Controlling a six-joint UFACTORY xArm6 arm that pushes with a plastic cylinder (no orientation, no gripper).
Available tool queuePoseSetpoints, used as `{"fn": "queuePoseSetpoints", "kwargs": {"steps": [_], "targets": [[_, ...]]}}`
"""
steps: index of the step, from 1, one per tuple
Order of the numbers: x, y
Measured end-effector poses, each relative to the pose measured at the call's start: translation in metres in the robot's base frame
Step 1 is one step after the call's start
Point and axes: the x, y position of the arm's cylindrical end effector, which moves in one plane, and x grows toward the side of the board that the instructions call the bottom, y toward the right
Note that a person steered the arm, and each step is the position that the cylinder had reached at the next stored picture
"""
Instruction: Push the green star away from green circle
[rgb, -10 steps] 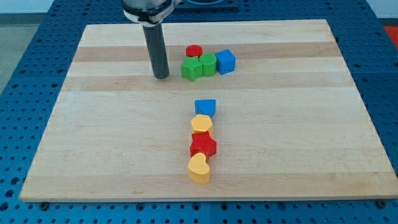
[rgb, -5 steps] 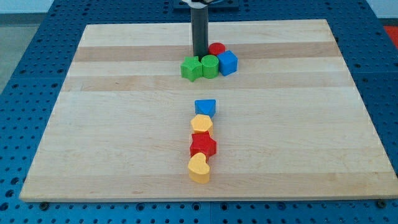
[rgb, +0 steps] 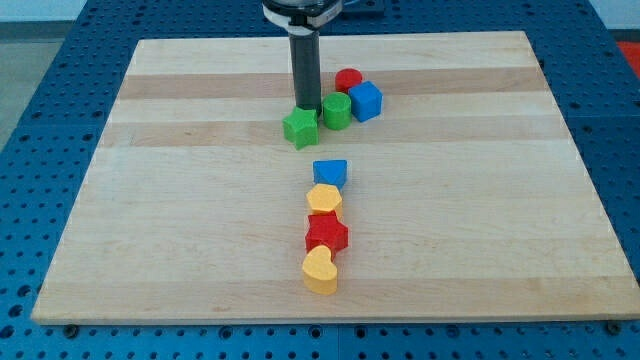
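The green star lies on the wooden board near the view's top centre. The green circle sits just to its upper right, with a narrow gap between them. My tip stands right behind the green star, touching its top edge, and just left of the green circle.
A red circle and a blue cube sit to the right of the green circle. Below, a column runs down the board: a blue block, a yellow block, a red star and a yellow heart.
My tip moved from the left side round behind the blocks, shifting the red circle right, then pushed the green star toward the view's bottom left, away from the green circle.
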Motion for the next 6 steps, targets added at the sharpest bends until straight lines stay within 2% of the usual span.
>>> {"fn": "queuePoseSetpoints", "kwargs": {"steps": [2,6], "targets": [[0.024,0.0],[0.028,0.031]]}}
